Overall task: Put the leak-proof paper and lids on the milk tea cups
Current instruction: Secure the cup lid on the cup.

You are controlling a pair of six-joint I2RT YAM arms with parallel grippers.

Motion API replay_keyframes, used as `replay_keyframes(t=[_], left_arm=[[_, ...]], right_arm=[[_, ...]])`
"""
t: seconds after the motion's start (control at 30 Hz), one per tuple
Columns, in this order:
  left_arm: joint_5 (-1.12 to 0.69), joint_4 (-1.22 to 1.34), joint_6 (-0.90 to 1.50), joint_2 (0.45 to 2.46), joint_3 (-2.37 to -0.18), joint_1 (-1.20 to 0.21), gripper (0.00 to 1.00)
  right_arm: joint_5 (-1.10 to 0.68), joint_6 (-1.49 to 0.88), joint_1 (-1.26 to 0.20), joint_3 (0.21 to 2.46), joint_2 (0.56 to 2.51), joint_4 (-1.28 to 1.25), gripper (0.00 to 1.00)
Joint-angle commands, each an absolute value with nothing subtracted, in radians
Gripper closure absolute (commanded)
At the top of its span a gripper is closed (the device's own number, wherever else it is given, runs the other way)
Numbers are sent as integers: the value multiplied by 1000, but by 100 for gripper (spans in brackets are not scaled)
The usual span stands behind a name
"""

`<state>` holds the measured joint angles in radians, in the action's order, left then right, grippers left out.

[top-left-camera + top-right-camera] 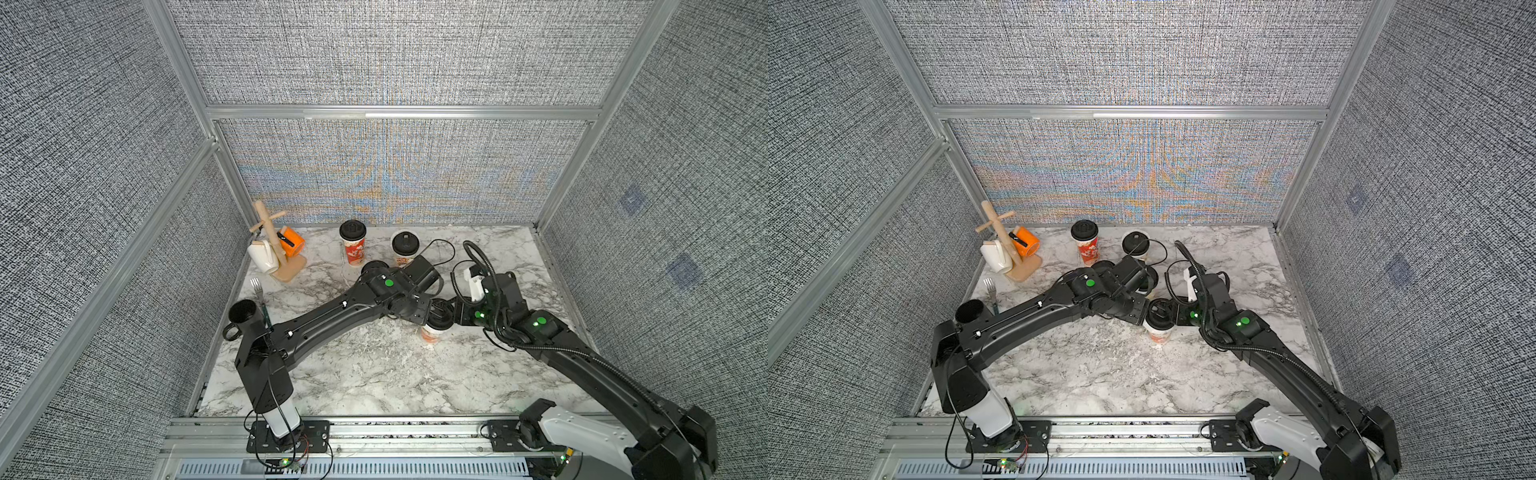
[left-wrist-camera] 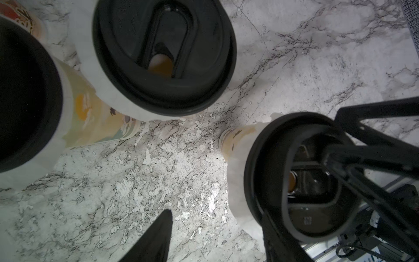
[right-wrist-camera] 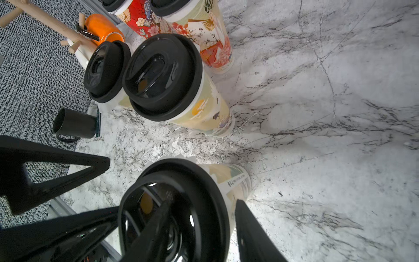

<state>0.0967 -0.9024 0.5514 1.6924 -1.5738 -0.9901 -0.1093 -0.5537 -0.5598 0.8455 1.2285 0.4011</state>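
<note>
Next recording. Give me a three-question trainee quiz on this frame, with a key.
1. How many cups wear black lids?
2. True or false: the black mug hangs on the wooden rack.
3. What peeks out below the lids? A) white film B) straws C) napkins
Key: 1) five. 2) false; the mug stands on the table, off the rack. 3) A.

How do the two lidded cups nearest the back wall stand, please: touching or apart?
Apart. Both top views show bare marble between the red cup and the cream cup.
</note>
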Motion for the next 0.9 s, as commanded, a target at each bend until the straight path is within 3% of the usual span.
replay_keyframes(t=[0.0,0.63,0.87], left_arm=[[77,-868,554,1693,-1554,-987,35],[33,-798,624,1671,-1350,-982,37],[70,-847,580,1666,-1419,-982,37]], right_arm=[[-107,-547,-566,842,1245,542,53],[-89,-560,-572,818,1253,556,53],[-75,-568,-573,835,1245,561,53]])
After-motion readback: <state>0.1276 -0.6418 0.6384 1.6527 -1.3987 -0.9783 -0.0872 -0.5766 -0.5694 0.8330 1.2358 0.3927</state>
